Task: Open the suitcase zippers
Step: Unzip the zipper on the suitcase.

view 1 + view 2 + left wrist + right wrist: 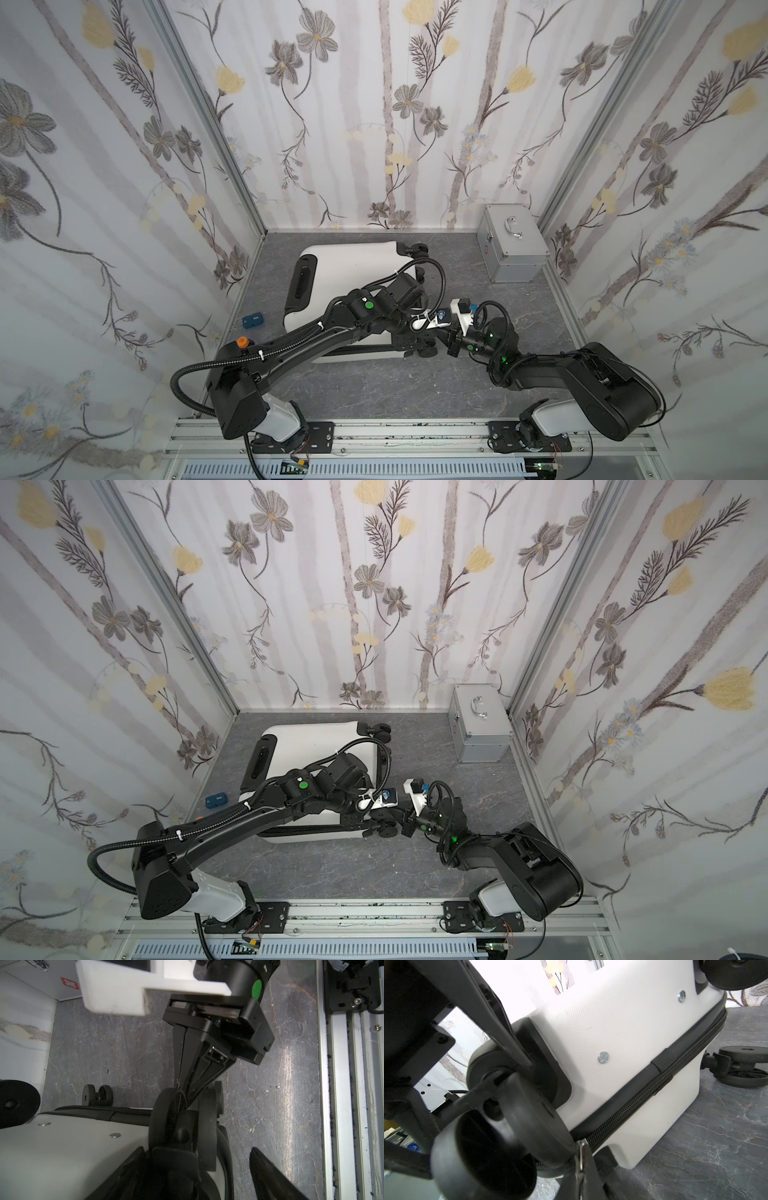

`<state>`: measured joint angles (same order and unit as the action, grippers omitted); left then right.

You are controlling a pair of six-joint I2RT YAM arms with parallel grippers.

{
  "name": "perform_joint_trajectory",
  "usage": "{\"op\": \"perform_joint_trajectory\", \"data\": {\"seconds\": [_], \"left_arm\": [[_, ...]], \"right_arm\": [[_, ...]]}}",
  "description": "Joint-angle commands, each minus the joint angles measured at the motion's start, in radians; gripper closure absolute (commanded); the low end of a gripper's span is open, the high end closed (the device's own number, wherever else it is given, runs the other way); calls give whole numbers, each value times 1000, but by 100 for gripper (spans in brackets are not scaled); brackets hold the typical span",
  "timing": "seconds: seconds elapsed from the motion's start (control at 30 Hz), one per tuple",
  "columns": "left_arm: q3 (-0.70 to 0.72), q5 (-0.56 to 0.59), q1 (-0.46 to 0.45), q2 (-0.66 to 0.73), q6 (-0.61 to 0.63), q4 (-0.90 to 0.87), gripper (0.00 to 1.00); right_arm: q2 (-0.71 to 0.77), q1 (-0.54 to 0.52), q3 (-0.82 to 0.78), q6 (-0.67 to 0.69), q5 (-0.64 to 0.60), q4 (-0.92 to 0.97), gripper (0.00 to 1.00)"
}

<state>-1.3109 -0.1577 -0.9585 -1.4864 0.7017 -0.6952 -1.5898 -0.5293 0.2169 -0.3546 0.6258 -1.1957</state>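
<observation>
On the grey marbled tabletop (pixel 415 386) the white suitcase (pixel 353 266) lies flat with its two shells together, so nothing of its inside shows. At the back right corner a silver metal case (pixel 513 245) sits with its lid down and a chrome handle on top. A small blue object (pixel 253 321) lies apart by the left wall.

Both top views give this whole layout, but they leave the claw tips unclear where the two arms meet at the suitcase's near right corner. Only the wrist views show the zippers (pixel 654 1084) closely: a black toothed band, closed, running along the seam of the wheel end behind a caster wheel (pixel 517 1118).

Seen from the left wrist, the left claw (pixel 197 1150) stands wide apart, straddling that caster's mount, with the zip band curving through the gap. The right claw (pixel 180 1084) is pressed together, its tips down beside the twin wheels. The right wrist view shows a thin metallic sliver (pixel 579 1157) between those tips, right at the zip band. Whether it is a pull I cannot tell.
</observation>
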Motion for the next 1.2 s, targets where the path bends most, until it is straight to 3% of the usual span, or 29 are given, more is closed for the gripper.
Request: {"op": "perform_joint_trajectory", "data": {"seconds": [0.0,0.17,0.27,0.37,0.53,0.63,0.83,1.17], "left_arm": [[-1,84,-2,-21,21,-112,16],[-54,79,-2,-88,38,-99,16],[-101,60,-2,-137,46,-119,23],[-136,44,-3,-177,57,-170,34],[-134,-39,-2,-147,76,-229,69],[-91,-105,-2,-88,87,-235,78],[3,-176,-2,30,87,-227,80],[129,-258,-3,213,88,-175,80]], "right_arm": [[0,1,7,3,-57,-130,100],[-1,-2,9,6,-57,-132,100],[1,-5,4,6,-60,-140,100],[7,-3,4,5,-68,-142,100],[0,2,15,-6,-79,-141,100],[-42,12,21,-25,-74,-183,100],[-99,21,52,-53,-46,-237,100],[-181,47,140,-82,-134,-256,100]]}}
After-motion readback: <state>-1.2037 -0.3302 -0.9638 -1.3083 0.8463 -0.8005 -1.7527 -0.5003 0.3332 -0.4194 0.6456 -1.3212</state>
